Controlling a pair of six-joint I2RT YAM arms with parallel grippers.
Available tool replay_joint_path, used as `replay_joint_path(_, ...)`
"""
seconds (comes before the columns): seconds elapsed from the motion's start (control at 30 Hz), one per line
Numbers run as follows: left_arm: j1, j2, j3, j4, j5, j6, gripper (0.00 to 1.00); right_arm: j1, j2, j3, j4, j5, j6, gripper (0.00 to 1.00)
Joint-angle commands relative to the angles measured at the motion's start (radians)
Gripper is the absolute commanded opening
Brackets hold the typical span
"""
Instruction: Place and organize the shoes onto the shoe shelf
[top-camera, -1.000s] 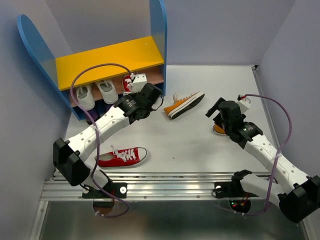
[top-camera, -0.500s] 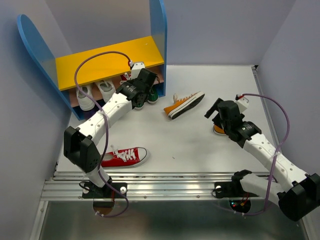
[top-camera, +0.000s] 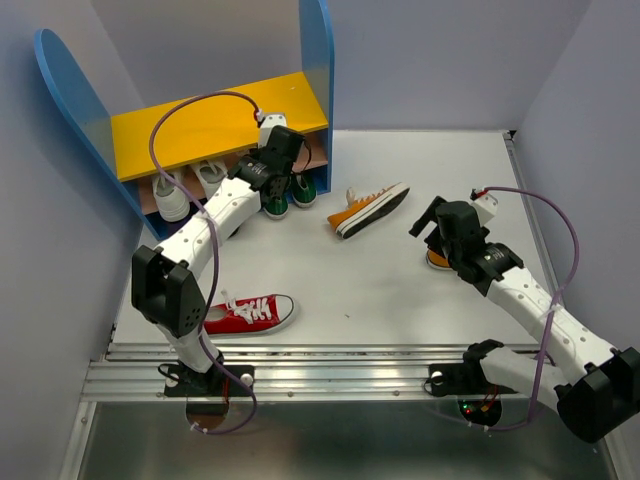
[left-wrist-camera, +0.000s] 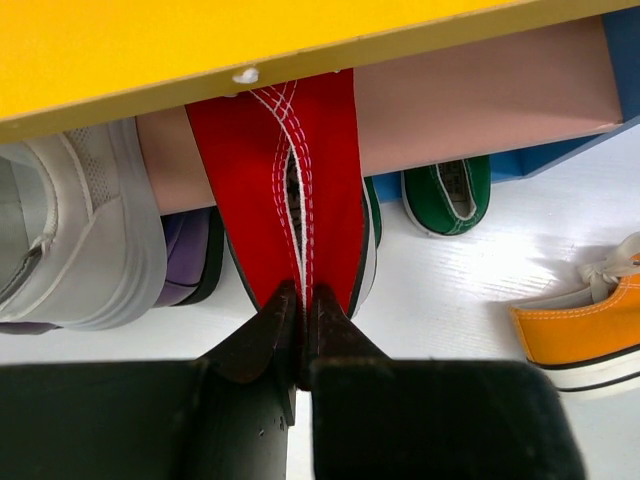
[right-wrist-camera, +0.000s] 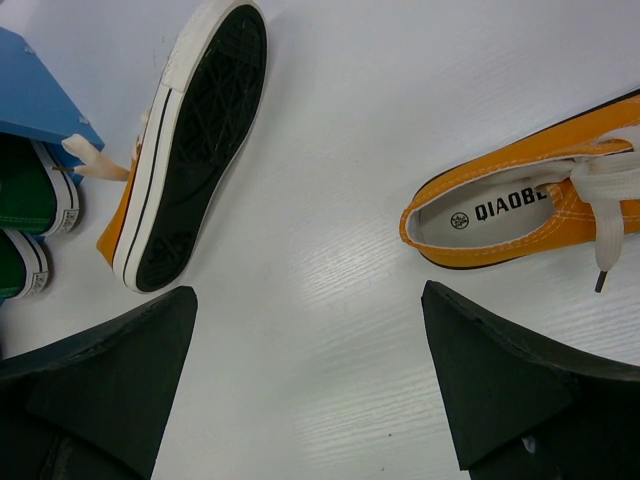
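- Progress over the last second: the left hand (left-wrist-camera: 300, 300), clamped on the heel of a red shoe (left-wrist-camera: 290, 190), has reached into the shelf (top-camera: 220, 120). The toe now sits under the yellow top board, over the lower one.
- Letting go looks like the next step.
- Unchanged: the right hand (right-wrist-camera: 308, 300) hangs wide open over the worktop (right-wrist-camera: 330, 200), between the tipped orange shoe (right-wrist-camera: 190, 150) and the upright orange shoe (right-wrist-camera: 520, 200).
- Waiting near the arm bases: the second red shoe (top-camera: 245, 313).

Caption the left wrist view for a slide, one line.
Left gripper pinches the heel of a red shoe whose toe sits under the shoe shelf's yellow top board.
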Motion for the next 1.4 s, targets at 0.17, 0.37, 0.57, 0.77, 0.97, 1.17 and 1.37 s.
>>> replay_joint_path(0.17, 0.020, 0.003, 0.034, 0.133, -0.043, 0.052, 0.00, -0.001, -0.030, 0.027, 0.027, -0.001, -0.007, 1.00)
replay_joint_path(0.37, 0.038, 0.023, 0.024, 0.130, -0.057, 0.047, 0.00, -0.001, -0.039, 0.025, 0.029, -0.003, -0.007, 1.00)
replay_joint_path(0.57, 0.049, 0.047, 0.032, 0.112, -0.048, 0.036, 0.00, -0.001, -0.041, 0.025, 0.027, -0.009, -0.004, 1.00)
replay_joint_path(0.77, 0.049, 0.061, 0.079, 0.080, -0.046, 0.038, 0.13, -0.001, -0.039, 0.030, 0.028, -0.012, -0.007, 1.00)
replay_joint_path(0.97, 0.051, 0.066, 0.099, 0.063, -0.054, 0.039, 0.65, -0.001, -0.032, 0.034, 0.029, -0.016, -0.009, 1.00)
replay_joint_path(1.17, 0.042, 0.009, 0.119, 0.000, 0.004, 0.032, 0.69, -0.001, -0.022, 0.036, 0.029, -0.026, -0.013, 1.00)
replay_joint_path(1.37, -0.003, -0.117, 0.040, -0.057, 0.050, 0.013, 0.69, -0.001, -0.007, 0.041, 0.055, -0.053, -0.038, 1.00)
